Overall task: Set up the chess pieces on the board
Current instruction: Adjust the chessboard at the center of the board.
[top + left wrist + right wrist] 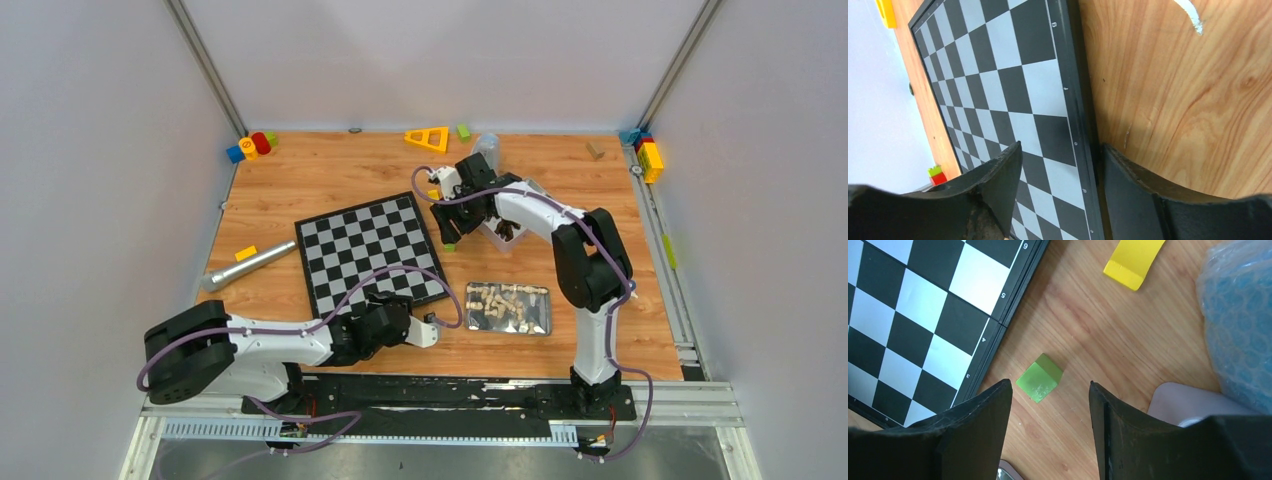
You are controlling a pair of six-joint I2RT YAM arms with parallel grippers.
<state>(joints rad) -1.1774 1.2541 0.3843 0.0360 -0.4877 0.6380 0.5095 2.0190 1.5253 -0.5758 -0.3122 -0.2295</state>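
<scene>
Straddling the rim of the board (1013,90), your left end effector (1062,150) stands spread, gripping nothing; your right end effector (1049,386) gapes empty above a green block (1039,378). Chess pieces (508,303) lie heaped in the tray (541,329) beside the bare board, but the board sits askew, so close on its rim and straighten it first.
</scene>
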